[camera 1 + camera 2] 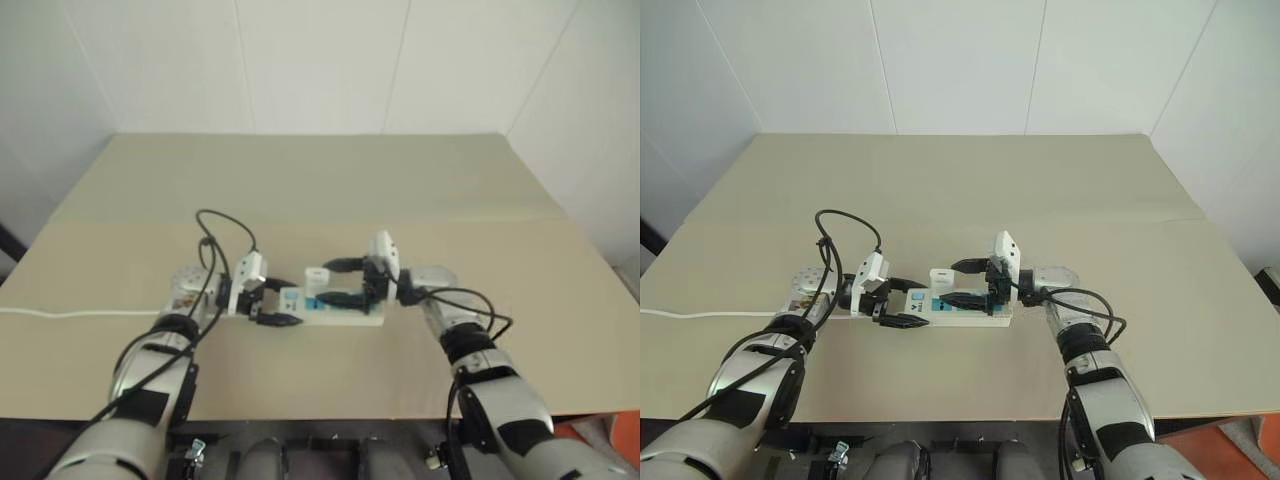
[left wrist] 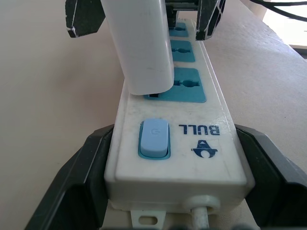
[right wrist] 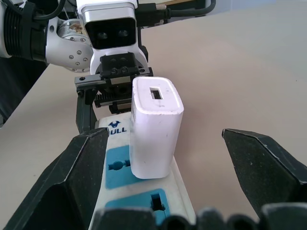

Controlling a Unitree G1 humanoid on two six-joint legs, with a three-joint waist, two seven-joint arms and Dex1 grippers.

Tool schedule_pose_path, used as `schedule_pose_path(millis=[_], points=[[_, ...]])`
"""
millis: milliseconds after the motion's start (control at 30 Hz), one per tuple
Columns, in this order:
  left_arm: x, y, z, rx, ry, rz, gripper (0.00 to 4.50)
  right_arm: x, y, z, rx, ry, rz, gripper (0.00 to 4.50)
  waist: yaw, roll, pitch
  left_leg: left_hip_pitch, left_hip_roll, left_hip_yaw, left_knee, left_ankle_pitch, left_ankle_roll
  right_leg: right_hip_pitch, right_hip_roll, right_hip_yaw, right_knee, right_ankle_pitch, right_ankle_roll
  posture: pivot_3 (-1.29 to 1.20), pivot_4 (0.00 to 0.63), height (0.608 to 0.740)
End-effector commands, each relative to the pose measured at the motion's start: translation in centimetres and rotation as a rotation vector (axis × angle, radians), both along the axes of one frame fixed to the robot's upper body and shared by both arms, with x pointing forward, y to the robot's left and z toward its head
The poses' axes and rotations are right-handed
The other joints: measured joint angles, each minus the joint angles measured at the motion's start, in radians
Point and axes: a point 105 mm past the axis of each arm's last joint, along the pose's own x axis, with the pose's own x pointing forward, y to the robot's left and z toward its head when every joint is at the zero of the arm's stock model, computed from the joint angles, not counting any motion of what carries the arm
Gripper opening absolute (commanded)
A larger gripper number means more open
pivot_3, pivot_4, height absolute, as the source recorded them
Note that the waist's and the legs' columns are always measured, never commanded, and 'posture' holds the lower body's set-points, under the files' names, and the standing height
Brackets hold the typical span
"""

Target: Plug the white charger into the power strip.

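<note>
— Where's the white charger (image 3: pixel 156 128)?
— I see it upright in the power strip (image 2: pixel 178 158) socket nearest the switch, in the desk's (image 1: pixel 330 180) front half.
— Fingers?
— Left gripper (image 1: pixel 268 303) pinches the strip's switch end; right gripper (image 1: pixel 341 281) spread around the charger, untouching.

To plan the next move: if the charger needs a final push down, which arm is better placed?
Probably right: the right gripper is open around the white charger, while the left gripper is shut on the power strip.
</note>
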Motion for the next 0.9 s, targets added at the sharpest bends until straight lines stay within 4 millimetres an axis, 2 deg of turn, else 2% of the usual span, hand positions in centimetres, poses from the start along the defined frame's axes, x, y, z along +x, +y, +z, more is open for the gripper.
schedule_pose_path(millis=[33,200,300,367,467,567,900], points=[[-1.0,-0.5,-1.3,0.048,0.036,-0.06,3.31,-0.1,0.7,0.0,-0.015,0.025,0.019,4.46,0.0,0.0,0.0,0.0,0.0,0.0,0.0,0.0,0.0,0.0,0.0,0.0,0.0,0.0,0.0,0.0,0.15,0.74],[-1.0,-0.5,-1.4,0.044,0.035,-0.058,3.31,-0.2,1.1,0.7,0.01,0.041,0.037,4.46,0.0,0.0,0.0,0.0,0.0,0.0,0.0,0.0,0.0,0.0,0.0,0.0,0.0,0.0,0.0,0.0,0.15,0.74],[-1.0,-0.5,-1.4,0.043,0.035,-0.058,3.31,-0.2,1.1,1.3,0.027,0.045,0.041,3.89,0.0,0.0,0.0,-0.001,0.0,0.0,0.0,0.0,0.0,0.0,0.0,0.0,0.0,0.0,0.0,0.0,0.15,0.74],[-1.0,-0.5,-1.4,0.043,0.035,-0.058,3.31,-0.1,1.1,1.6,0.042,0.048,0.039,3.24,0.001,0.0,0.0,-0.001,0.0,0.0,0.0,0.0,0.0,-0.001,0.0,0.0,0.0,0.0,0.0,0.0,0.15,0.74],[-1.0,-0.5,-1.4,0.043,0.035,-0.059,3.31,0.0,1.0,1.9,0.06,0.054,0.035,2.01,0.001,0.0,0.0,-0.001,0.0,0.0,0.0,0.0,0.0,-0.001,0.0,0.0,-0.001,0.0,0.0,0.0,0.15,0.74],[-1.0,-0.5,-1.4,0.047,0.034,-0.061,3.31,-0.2,1.0,1.8,0.049,0.041,0.043,1.13,0.001,0.0,0.0,-0.002,0.0,0.0,0.0,0.0,0.0,-0.001,0.0,0.0,-0.001,0.0,0.0,0.0,0.15,0.74],[-1.1,-0.5,-1.5,0.052,0.032,-0.062,3.31,-0.7,1.0,1.2,0.042,-0.059,0.049,1.08,0.001,0.0,0.0,-0.003,0.0,0.0,-0.001,0.0,0.0,-0.002,0.0,0.0,-0.003,0.0,0.0,0.0,0.15,0.74]])
